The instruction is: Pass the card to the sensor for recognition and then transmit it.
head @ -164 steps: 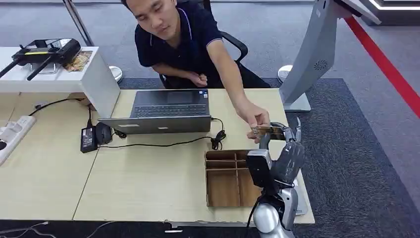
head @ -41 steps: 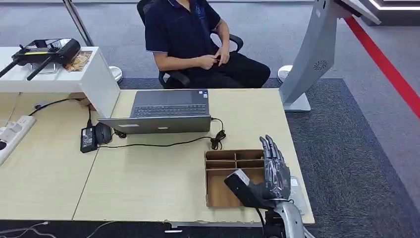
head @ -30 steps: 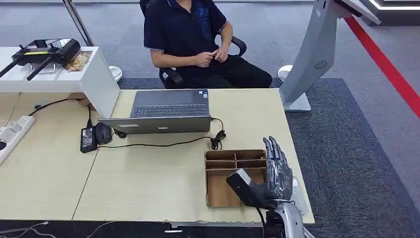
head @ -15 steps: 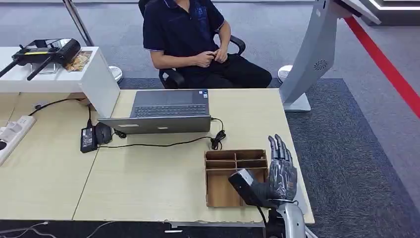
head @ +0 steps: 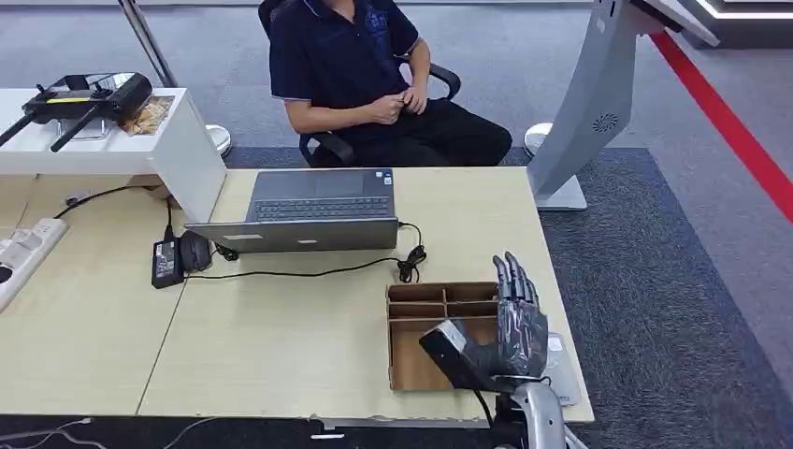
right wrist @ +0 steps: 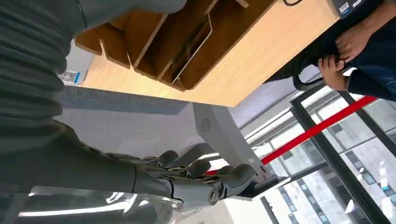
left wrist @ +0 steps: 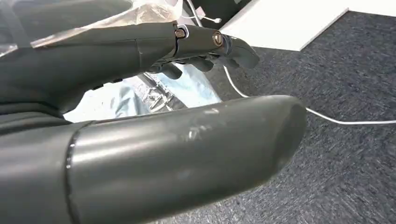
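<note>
My right hand point(head: 519, 323) is raised over the right end of the wooden divider tray point(head: 439, 301), fingers straight and apart, holding nothing. In the right wrist view the same hand point(right wrist: 187, 182) is stretched out empty, with the tray point(right wrist: 154, 42) behind it. A flat white sensor pad point(head: 564, 365) lies at the table's right edge beside the tray, partly hidden by my hand. My left hand point(left wrist: 140, 46) hangs over grey carpet, fingers extended and empty. The person point(head: 346, 56) sits behind the table with both hands point(head: 400, 101) together; whether they hold the card is too small to tell.
An open laptop point(head: 313, 210) with its cable and power brick point(head: 166, 262) sits at the table's back. A white box point(head: 112, 131) with a controller on it stands at the left, and a grey kiosk stand point(head: 589, 103) at the right rear. A power strip point(head: 23, 253) lies at the far left.
The person took the card from my right hand and sat back in the chair. My right hand then lowered over the tray with fingers spread, drifting slightly left in the last half second.
</note>
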